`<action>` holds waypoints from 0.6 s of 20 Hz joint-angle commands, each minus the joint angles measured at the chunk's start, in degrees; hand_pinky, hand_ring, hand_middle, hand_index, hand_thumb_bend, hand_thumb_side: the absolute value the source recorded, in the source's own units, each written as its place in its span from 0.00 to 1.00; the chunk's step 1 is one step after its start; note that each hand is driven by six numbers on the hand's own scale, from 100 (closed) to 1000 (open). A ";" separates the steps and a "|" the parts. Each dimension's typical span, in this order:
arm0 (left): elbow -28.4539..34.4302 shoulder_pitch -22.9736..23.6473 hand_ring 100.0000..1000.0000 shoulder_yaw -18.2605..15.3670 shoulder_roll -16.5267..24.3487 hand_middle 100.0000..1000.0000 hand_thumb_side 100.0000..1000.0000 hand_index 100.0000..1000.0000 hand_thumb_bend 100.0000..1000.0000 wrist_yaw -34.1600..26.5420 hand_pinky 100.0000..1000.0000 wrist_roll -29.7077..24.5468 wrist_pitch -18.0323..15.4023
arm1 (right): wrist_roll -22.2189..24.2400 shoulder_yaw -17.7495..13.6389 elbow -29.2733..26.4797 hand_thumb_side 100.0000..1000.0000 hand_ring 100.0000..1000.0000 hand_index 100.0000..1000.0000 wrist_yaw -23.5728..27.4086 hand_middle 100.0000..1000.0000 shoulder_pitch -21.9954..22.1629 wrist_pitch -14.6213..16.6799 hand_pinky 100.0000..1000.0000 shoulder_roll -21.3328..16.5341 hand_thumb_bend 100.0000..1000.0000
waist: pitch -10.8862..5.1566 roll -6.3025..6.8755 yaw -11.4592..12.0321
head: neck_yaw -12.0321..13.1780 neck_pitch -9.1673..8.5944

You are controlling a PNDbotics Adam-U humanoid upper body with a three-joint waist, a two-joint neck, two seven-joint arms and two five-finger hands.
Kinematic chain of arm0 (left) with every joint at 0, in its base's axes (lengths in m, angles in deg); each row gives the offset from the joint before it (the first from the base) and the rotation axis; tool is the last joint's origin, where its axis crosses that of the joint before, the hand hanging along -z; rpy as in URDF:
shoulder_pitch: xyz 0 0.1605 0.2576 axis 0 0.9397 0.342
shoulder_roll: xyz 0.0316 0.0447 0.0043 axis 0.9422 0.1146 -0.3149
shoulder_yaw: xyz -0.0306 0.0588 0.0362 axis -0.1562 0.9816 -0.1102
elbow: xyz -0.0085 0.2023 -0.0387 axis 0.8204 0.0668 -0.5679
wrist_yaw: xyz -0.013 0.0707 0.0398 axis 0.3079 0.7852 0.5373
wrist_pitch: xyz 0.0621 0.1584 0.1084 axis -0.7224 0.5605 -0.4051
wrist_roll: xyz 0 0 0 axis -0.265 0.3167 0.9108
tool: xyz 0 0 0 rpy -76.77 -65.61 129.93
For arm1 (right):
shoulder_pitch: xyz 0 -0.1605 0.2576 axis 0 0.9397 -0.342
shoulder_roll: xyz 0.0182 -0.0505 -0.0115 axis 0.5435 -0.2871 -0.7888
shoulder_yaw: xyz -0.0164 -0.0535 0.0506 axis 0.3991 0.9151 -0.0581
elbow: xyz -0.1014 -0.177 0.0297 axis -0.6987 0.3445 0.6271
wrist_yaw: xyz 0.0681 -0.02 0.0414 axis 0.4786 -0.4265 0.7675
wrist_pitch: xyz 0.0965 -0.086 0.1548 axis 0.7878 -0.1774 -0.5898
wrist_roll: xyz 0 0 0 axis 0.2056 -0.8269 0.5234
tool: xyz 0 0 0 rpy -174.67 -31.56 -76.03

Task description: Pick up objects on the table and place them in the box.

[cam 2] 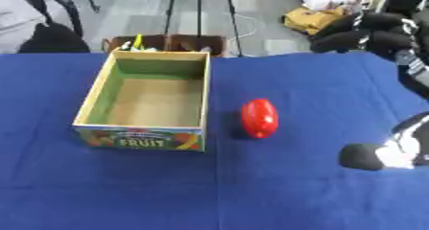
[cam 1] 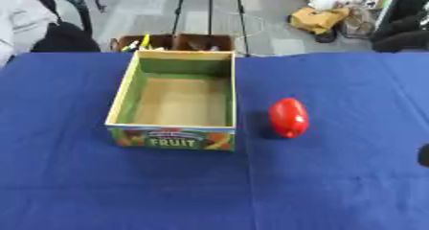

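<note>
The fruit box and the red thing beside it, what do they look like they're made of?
The fruit box looks like printed cardboard: plain matte brown floor inside, thin straight walls, a colour label on its front. The red object looks like smooth, slightly glossy plastic, perhaps a toy fruit or vegetable; its even red colour suggests this, but I can't be sure.

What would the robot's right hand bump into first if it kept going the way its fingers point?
The right hand points left, above the table's right side. The way looks free; perhaps the box rim eventually, though height is unclear.

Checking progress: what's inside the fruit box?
Nothing shows inside the box: bare cardboard floor, green inner walls. The near wall hides the front strip of floor. The red object lies outside on the cloth, to its right.
</note>
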 commanded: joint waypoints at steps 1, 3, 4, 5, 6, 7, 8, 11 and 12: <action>1.21 -0.01 0.10 0.42 1.19 0.43 0.73 0.27 0.00 -0.34 0.00 -0.59 -0.13 | 2.79 -0.01 -1.09 0.86 0.71 0.80 0.54 0.73 -1.79 -1.53 0.60 -4.10 0.71 | -1.04 0.01 0.24 | -0.87 0.20; 1.21 0.05 0.10 0.44 1.26 0.43 0.73 0.27 0.00 -0.41 0.00 -0.65 -0.20 | 4.48 0.97 -0.08 0.84 0.72 0.80 -0.33 0.73 -2.68 -2.20 0.60 -4.73 0.73 | -1.06 0.01 0.51 | -1.19 0.18; 1.21 0.07 0.10 0.47 1.29 0.43 0.73 0.27 0.00 -0.44 0.00 -0.69 -0.21 | 5.30 1.63 0.85 0.83 0.72 0.81 -0.87 0.73 -3.20 -2.24 0.60 -4.95 0.74 | -1.08 -0.03 0.64 | -1.33 0.20; 1.21 0.09 0.10 0.52 1.32 0.43 0.73 0.27 0.00 -0.46 0.00 -0.75 -0.21 | 6.17 2.28 1.96 0.81 0.71 0.81 -1.29 0.73 -3.84 -2.10 0.60 -5.00 0.75 | -1.10 -0.07 0.73 | -1.45 0.23; 1.21 0.11 0.10 0.58 1.33 0.43 0.73 0.27 0.00 -0.47 0.00 -0.82 -0.16 | 7.02 2.90 3.18 0.81 0.71 0.82 -1.53 0.72 -4.58 -1.97 0.60 -4.92 0.75 | -1.11 -0.14 0.83 | -1.57 0.26; 1.21 0.13 0.09 0.62 1.34 0.43 0.73 0.27 0.00 -0.47 0.00 -0.90 -0.11 | 7.89 3.42 4.49 0.80 0.71 0.82 -1.64 0.72 -5.46 -1.81 0.60 -4.73 0.75 | -1.13 -0.18 0.92 | -1.66 0.28; 1.21 0.17 0.10 0.66 1.36 0.43 0.73 0.27 0.00 -0.47 0.00 -0.97 -0.08 | 8.77 3.92 5.88 0.79 0.71 0.82 -1.70 0.72 -6.46 -1.75 0.60 -4.50 0.75 | -1.17 -0.22 1.02 | -1.77 0.31; 1.21 0.27 0.10 0.70 1.46 0.43 0.73 0.27 0.00 -0.49 0.00 -1.05 -0.07 | 11.43 4.94 10.12 0.78 0.71 0.82 -1.71 0.72 -9.37 -1.65 0.60 -3.70 0.76 | -1.30 -0.33 1.31 | -2.14 0.31; 1.21 0.32 0.09 0.74 1.48 0.43 0.73 0.27 0.00 -0.50 0.00 -1.09 -0.05 | 12.34 5.26 11.56 0.77 0.71 0.82 -1.76 0.71 -10.43 -1.71 0.60 -3.29 0.76 | -1.34 -0.37 1.46 | -2.35 0.27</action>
